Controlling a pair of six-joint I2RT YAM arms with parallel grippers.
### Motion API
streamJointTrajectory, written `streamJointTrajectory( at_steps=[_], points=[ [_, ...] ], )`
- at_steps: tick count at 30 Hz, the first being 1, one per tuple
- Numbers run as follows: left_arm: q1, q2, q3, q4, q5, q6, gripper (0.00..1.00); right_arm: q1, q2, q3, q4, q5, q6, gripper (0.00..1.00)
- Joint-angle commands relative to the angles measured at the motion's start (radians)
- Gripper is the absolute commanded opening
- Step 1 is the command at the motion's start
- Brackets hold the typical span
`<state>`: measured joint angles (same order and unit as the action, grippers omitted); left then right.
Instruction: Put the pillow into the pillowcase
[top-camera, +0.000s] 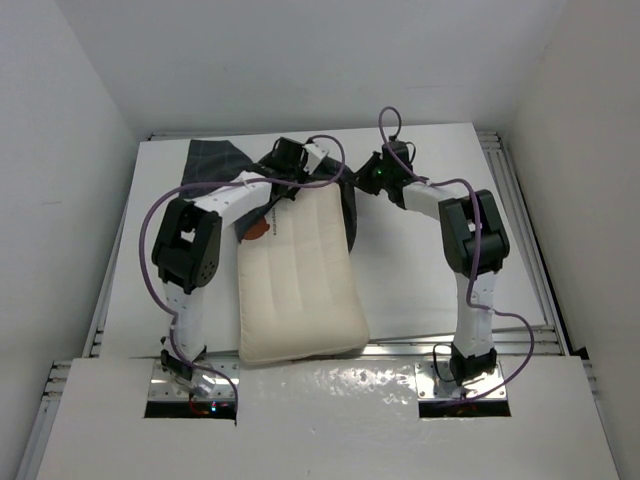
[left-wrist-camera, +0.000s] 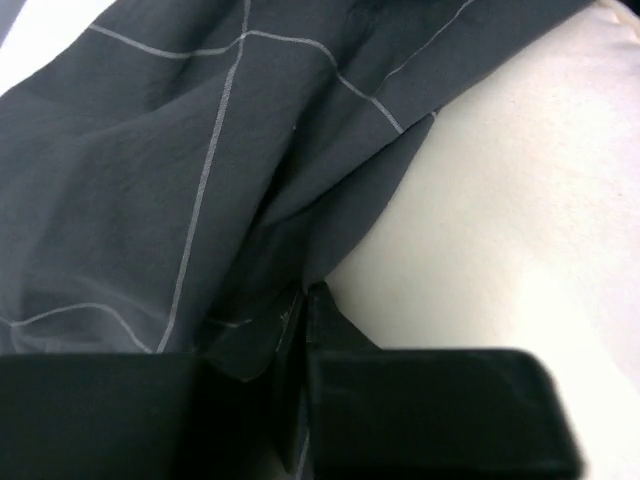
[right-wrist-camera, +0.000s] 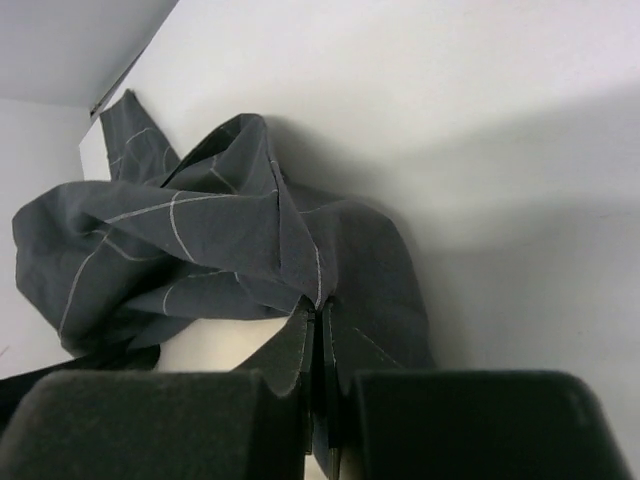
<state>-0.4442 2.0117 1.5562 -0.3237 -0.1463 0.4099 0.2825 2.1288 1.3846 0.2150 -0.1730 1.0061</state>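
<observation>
The cream-white quilted pillow (top-camera: 297, 280) lies lengthwise in the middle of the table, its near end at the front edge. Its far end sits in the mouth of the dark grey checked pillowcase (top-camera: 215, 160), which is bunched at the back. My left gripper (top-camera: 283, 158) is shut on the pillowcase edge (left-wrist-camera: 250, 250) beside the pillow's surface (left-wrist-camera: 500, 220). My right gripper (top-camera: 368, 180) is shut on the other side of the pillowcase opening (right-wrist-camera: 250, 240), and a strip of pillow (right-wrist-camera: 215, 345) shows below the cloth.
The white table (top-camera: 420, 270) has metal rails along its left edge (top-camera: 105, 290) and right edge (top-camera: 530, 260). White enclosure walls stand on both sides and at the back. Purple cables loop over both arms.
</observation>
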Motion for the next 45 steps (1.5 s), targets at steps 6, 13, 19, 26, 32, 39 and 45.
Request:
streamJointTrajectory(
  at_steps=[6, 13, 19, 26, 32, 39, 45],
  points=[
    [-0.016, -0.080, 0.082, -0.054, 0.206, -0.037, 0.00, -0.028, 0.042, 0.056, -0.043, 0.026, 0.022, 0.27],
    [-0.021, -0.137, 0.114, -0.129, 0.234, -0.052, 0.00, -0.052, -0.076, 0.116, -0.278, 0.122, -0.234, 0.80],
    [-0.025, -0.169, 0.113, -0.169, 0.300, -0.077, 0.00, -0.068, -0.273, -0.001, -0.273, -0.017, -0.333, 0.52],
    [-0.036, -0.166, 0.143, -0.176, 0.307, -0.100, 0.00, -0.011, -0.394, -0.214, -0.111, -0.089, -0.252, 0.58],
    [-0.057, -0.165, 0.153, -0.192, 0.304, -0.100, 0.00, 0.044, -0.264, -0.144, -0.178, -0.137, -0.278, 0.71],
    [-0.065, -0.162, 0.150, -0.190, 0.274, -0.105, 0.00, 0.075, -0.139, -0.124, -0.129, -0.178, -0.235, 0.64],
    [-0.071, -0.156, 0.151, -0.186, 0.268, -0.112, 0.00, 0.124, -0.148, -0.140, -0.134, -0.207, -0.302, 0.00]
  ],
)
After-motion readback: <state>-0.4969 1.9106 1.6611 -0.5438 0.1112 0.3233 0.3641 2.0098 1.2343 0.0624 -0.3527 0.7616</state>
